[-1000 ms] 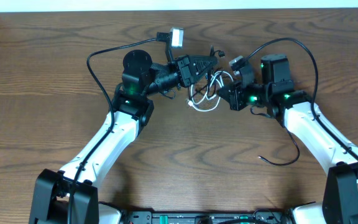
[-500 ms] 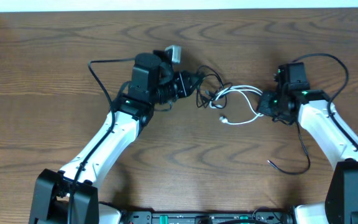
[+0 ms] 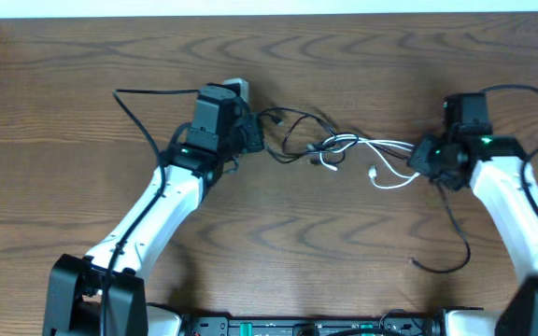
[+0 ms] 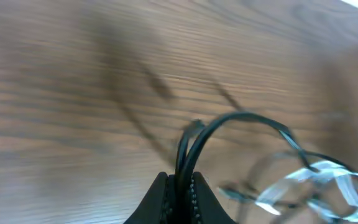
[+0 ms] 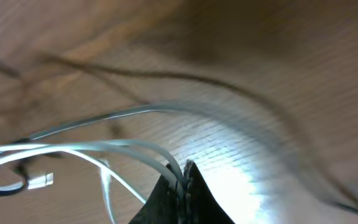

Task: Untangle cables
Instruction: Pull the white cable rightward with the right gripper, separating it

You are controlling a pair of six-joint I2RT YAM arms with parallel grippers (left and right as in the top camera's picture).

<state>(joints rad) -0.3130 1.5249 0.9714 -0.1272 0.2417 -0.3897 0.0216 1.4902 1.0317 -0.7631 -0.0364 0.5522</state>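
Pinching a doubled length of the black cable [image 4: 247,116], the left gripper [image 4: 179,188] has its fingers pressed together on it. The cord arches up out of the fingertips and bends away to their right. Only the left wrist view shows this grip; from overhead the fingers are hidden under the wrist.

The right gripper [image 5: 182,176] is likewise clamped, on several strands of the white cable [image 5: 92,147], which fan out to the left of its fingertips. A small white plug [image 5: 40,180] lies low and to the left of them, hanging above the wooden table [image 3: 297,243].

The overhead view alone gives the whole layout. The two grippers are well apart, and both cables hang above the table in the stretch between them. The black loops sit just beside the left gripper. The white strands run from the right gripper toward them, and the two cords cross and tangle nearer the left gripper than the right. Both wrist views are blurred beyond the fingertips.
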